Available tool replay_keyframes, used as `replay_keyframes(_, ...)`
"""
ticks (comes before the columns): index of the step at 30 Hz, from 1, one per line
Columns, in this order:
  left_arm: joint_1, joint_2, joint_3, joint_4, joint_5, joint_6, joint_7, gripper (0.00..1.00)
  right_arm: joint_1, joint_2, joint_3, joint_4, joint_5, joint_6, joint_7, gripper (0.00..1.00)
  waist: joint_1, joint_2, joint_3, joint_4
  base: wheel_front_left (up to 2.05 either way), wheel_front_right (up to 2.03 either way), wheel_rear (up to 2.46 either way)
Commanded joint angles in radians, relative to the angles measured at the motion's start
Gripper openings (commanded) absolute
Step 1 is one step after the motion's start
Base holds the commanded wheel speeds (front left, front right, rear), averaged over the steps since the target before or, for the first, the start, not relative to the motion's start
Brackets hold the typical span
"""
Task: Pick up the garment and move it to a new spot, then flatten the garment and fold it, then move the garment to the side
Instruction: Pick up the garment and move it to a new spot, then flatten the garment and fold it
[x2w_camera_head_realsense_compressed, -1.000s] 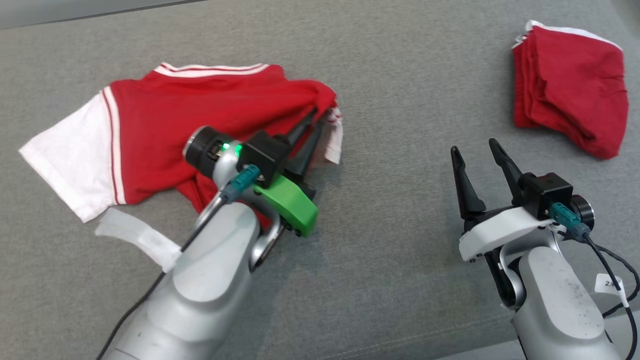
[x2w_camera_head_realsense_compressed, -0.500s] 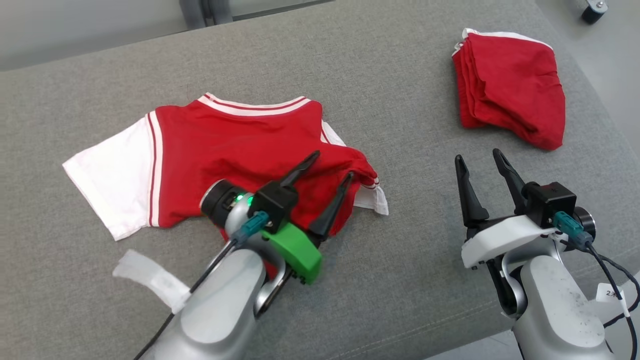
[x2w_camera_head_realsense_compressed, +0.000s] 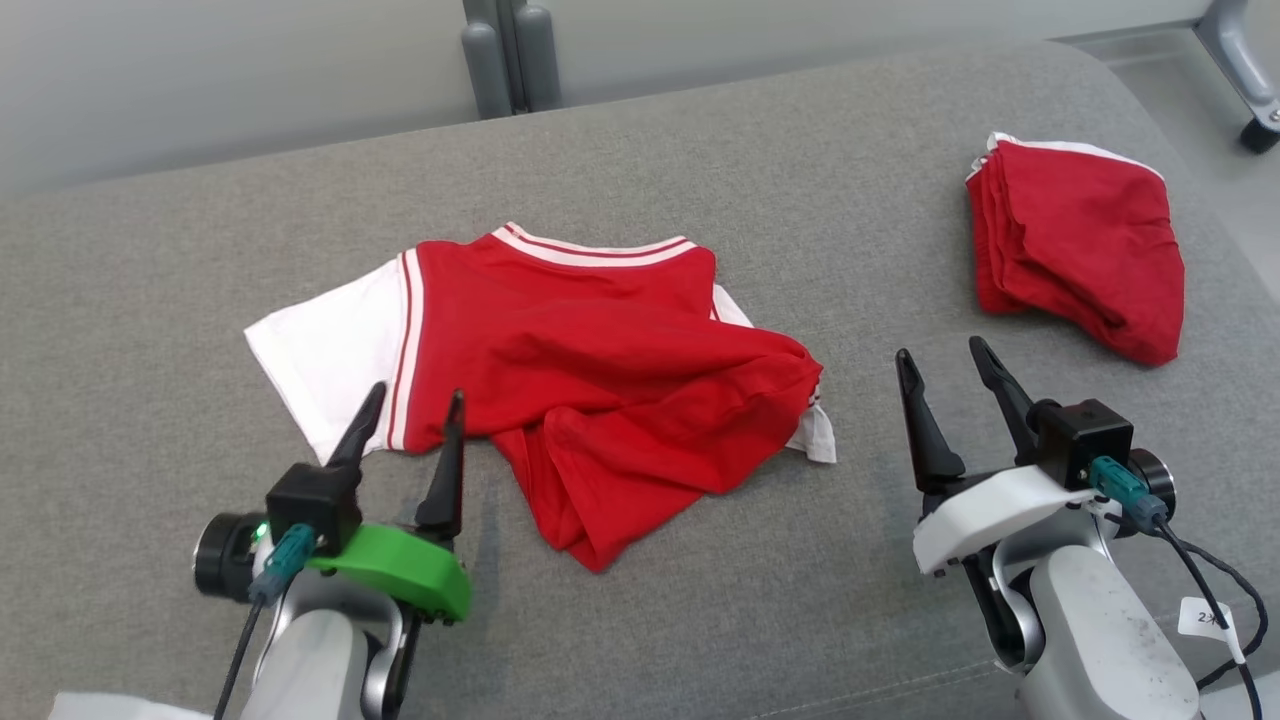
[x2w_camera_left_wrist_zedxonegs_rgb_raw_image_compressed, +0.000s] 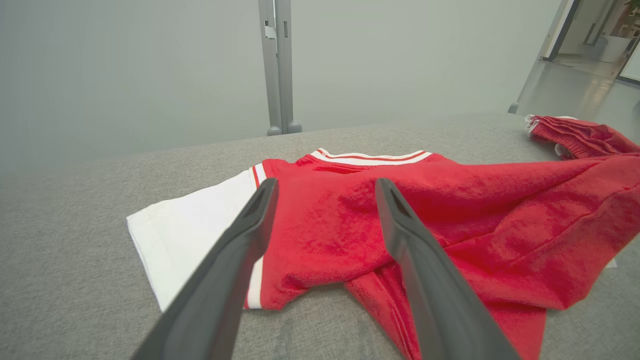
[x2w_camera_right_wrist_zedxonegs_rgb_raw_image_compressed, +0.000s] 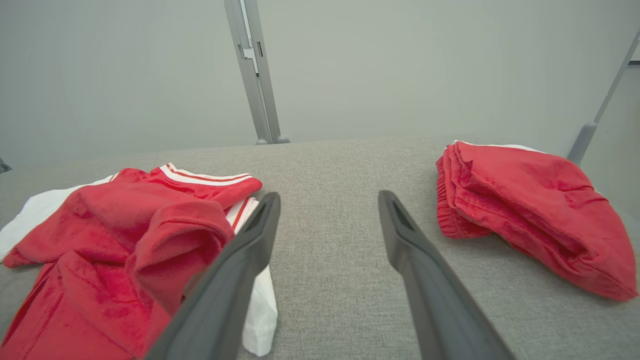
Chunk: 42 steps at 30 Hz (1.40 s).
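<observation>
Head view: a red T-shirt (x2w_camera_head_realsense_compressed: 600, 370) with white sleeves was recorded at frame centre, lying crumpled on the grey upholstered surface (x2w_camera_head_realsense_compressed: 700, 150). Its striped band (x2w_camera_head_realsense_compressed: 590, 247) was turned toward the top of the frame. One white sleeve (x2w_camera_head_realsense_compressed: 320, 360) was spread flat at centre left, and the lower red cloth was bunched in folds toward lower centre.

The left gripper (x2w_camera_head_realsense_compressed: 418, 393) was seen at lower left, jaws parted, nothing held between them. Its tips were seen over the sleeve's near edge; whether they touched it could not be told. The right gripper (x2w_camera_head_realsense_compressed: 940, 349) was seen at lower right, jaws likewise spread and empty, apart from the shirt. A folded red garment (x2w_camera_head_realsense_compressed: 1080, 260) was noted at upper right, well apart from the T-shirt.

Left wrist view: the shirt was observed beyond the spread fingers (x2w_camera_left_wrist_zedxonegs_rgb_raw_image_compressed: 230, 260).

Right wrist view: bare grey fabric was observed between the fingers (x2w_camera_right_wrist_zedxonegs_rgb_raw_image_compressed: 425, 280), with the shirt at left and the folded garment at right.
</observation>
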Motion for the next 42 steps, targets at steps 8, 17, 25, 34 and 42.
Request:
replay_keyframes(8, 0.158, -0.022, 0.178, -0.049, 0.036, 0.020, -0.003, 1.00, 0.038, 0.002, 0.011, 0.013, 0.005, -0.002, 0.000, 1.00, 0.0000, 0.0000, -0.075, 0.048, 0.00, 0.00, 0.00)
replay_keyframes(17, 0.261, -0.036, 0.277, -0.085, 0.077, 0.012, -0.003, 1.00, 0.060, 0.004, 0.016, 0.023, 0.012, -0.002, 0.000, 1.00, 0.0000, 0.0000, -0.091, 0.066, 0.00, 0.00, 0.00)
replay_keyframes(25, 0.280, -0.039, 0.275, -0.097, 0.071, 0.004, -0.003, 1.00, 0.067, 0.005, 0.024, 0.026, 0.006, -0.002, 0.000, 1.00, 0.0000, 0.0000, -0.091, 0.086, 0.00, 0.00, 0.00)
replay_keyframes(34, 0.229, -0.039, 0.208, -0.099, 0.048, 0.003, -0.003, 1.00, -0.008, -0.006, 0.137, 0.008, 0.014, -0.002, 0.000, 1.00, 0.0000, 0.0000, -0.041, 0.168, 0.00, 0.00, 0.00)
replay_keyframes(42, 0.182, -0.039, 0.090, -0.096, 0.001, 0.002, -0.003, 1.00, -0.188, -0.037, 0.293, 0.160, 0.030, -0.002, 0.000, 1.00, 0.0000, 0.0000, 0.031, 0.337, 0.00, 0.00, 0.00)
